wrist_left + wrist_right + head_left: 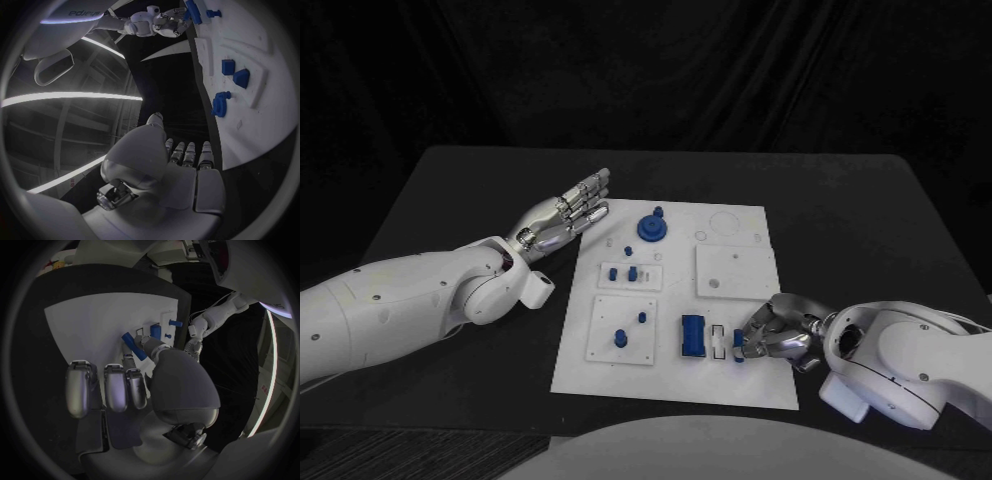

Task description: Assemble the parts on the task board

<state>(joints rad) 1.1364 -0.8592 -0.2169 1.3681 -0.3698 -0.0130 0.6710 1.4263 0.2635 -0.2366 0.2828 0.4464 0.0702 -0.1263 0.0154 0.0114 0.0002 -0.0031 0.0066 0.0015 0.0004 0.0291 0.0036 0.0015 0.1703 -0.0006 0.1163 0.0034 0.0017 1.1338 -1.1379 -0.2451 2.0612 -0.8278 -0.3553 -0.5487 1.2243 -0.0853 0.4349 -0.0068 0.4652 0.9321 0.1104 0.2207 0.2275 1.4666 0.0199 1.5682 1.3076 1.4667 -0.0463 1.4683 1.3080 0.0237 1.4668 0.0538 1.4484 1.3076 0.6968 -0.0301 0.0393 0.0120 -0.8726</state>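
Observation:
The white task board (733, 385) lies in the middle of the table. My right hand (776, 335) rests over its near right part, fingers curled, pinching a small blue part (737, 349) at the fingertips, beside a long blue block (691, 335) and a narrow slot. In the right wrist view the thumb (164, 351) lies against a blue piece (132, 344). My left hand (567, 215) hovers flat and open, holding nothing, off the board's far left corner. A round blue stack (651, 228), small blocks (629, 272) and pegs (642, 318) stand on the board.
A raised white square plate (733, 268) and a ring outline (726, 222) take up the board's far right. The left wrist view shows the board's edge (215, 145), the blue stack (219, 104) and my right hand (162, 22) beyond. Black table (473, 190) surrounds the board.

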